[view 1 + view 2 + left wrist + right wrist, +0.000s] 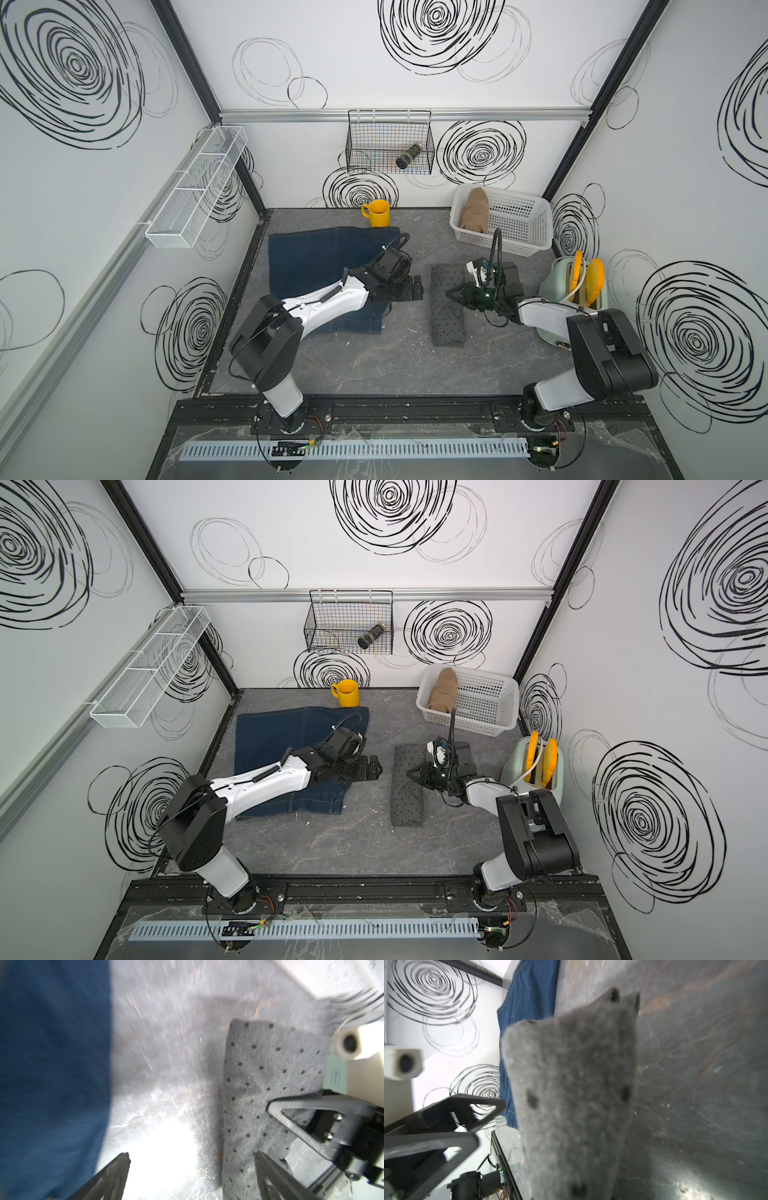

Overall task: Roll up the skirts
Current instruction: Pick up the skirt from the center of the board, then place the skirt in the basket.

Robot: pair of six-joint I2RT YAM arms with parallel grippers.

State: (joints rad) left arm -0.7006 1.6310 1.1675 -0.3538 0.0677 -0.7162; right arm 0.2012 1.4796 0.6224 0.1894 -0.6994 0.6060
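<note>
Grey dotted skirt (pixel 448 328): folded into a long strip, just toward 3 o'clock of centre on the table (pixel 374 365). Pinched near its middle by right gripper (pixel 452 293), jaws closed on the cloth. Left gripper (pixel 192 1155) at its 9 o'clock, jaws spread wide, gripping nothing, over bare tabletop. Denim skirt (pixel 316 266) flat at 10 o'clock. Tan skirt (pixel 476 210) rolled, inside white basket (pixel 528 232) at 1 o'clock. Yellow mug (pixel 378 212) at 12. Tabletop dark grey, marbled, scuffed. Walls (pixel 353 62) white, black scribbled swirls. Pale green appliance (pixel 550 286) at 3 o'clock edge; small label (pixel 336 1077) on it, too blurred to read.
</note>
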